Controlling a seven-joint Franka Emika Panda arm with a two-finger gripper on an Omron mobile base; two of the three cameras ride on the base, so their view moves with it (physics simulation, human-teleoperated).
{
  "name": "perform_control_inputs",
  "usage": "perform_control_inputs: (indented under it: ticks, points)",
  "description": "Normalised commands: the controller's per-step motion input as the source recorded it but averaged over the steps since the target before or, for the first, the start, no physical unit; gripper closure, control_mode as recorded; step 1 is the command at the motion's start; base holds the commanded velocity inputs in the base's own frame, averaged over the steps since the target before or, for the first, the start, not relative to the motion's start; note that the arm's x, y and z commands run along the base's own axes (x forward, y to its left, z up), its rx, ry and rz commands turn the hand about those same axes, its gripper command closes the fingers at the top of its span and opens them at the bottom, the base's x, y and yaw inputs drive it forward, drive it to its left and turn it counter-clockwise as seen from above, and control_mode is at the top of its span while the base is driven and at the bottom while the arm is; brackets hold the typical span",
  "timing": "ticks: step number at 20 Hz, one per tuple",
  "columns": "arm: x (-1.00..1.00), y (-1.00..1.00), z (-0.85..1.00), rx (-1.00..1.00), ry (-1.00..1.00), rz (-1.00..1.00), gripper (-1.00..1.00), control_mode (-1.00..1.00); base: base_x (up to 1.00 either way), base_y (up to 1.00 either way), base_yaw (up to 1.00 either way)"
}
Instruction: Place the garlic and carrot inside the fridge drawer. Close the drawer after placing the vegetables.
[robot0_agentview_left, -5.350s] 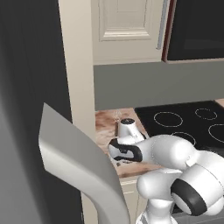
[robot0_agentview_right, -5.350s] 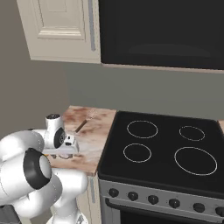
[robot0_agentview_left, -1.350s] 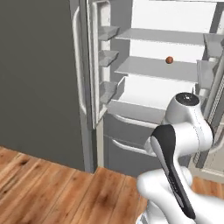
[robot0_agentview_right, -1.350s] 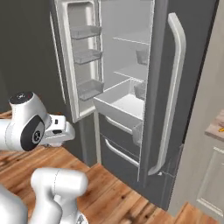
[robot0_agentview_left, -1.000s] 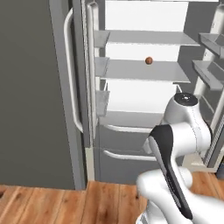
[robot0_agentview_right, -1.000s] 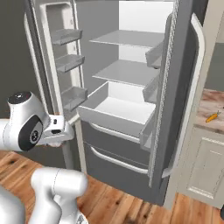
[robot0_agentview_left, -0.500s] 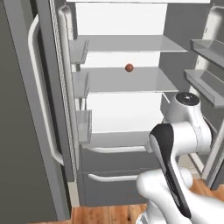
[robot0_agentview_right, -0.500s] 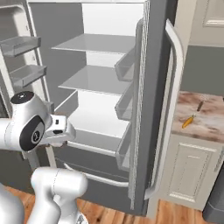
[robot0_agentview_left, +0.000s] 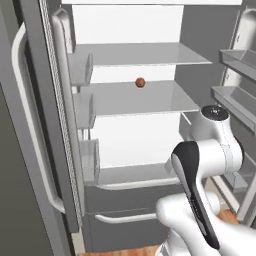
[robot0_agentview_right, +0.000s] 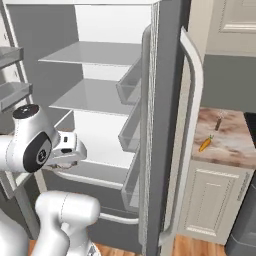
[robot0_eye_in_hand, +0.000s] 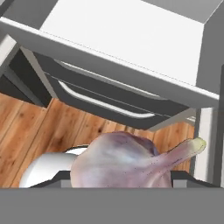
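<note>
The garlic (robot0_eye_in_hand: 127, 159), a pale lilac bulb with a stem pointing right, sits close in the hand view between the jaws of my gripper (robot0_agentview_right: 66, 157), which is shut on it. The open fridge drawer (robot0_eye_in_hand: 109, 59) lies just beyond the bulb, its white inside showing at the top of the hand view. In the base views the drawer (robot0_agentview_left: 132, 175) is pulled out at the fridge's lower part, and my hand hovers in front of it. The orange carrot (robot0_agentview_right: 205, 144) lies on the counter to the right of the fridge.
Both fridge doors stand open, the left door (robot0_agentview_left: 35, 130) and the right door (robot0_agentview_right: 165, 125) flanking my arm. A small reddish-brown ball (robot0_agentview_left: 140, 82) rests on a middle shelf. A second, closed drawer (robot0_eye_in_hand: 109, 103) sits below the open one, above the wooden floor.
The whole scene has shifted as the base swung to face the fridge more squarely and closer. The garlic stays in my gripper.
</note>
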Motion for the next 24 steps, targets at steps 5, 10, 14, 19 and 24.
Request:
perform_control_inputs:
  ticks: [5,10,14,19,24]
  points:
    - [0.00,0.00,0.00,0.00,0.00,0.00,1.00,1.00,0.49,0.28,-0.15]
    - [0.00,0.00,0.00,0.00,0.00,0.00,1.00,1.00,0.51,0.31,-0.15]
    - [0.31,0.00,-0.07,0.00,0.04,0.00,1.00,-1.00,0.17,0.00,-0.02]
    - [1.00,0.00,-0.36,0.00,0.09,0.00,1.00,-1.00,0.00,0.00,0.00]
    - [0.83,0.14,-0.70,0.00,0.10,0.00,1.00,-1.00,0.00,0.00,0.00]
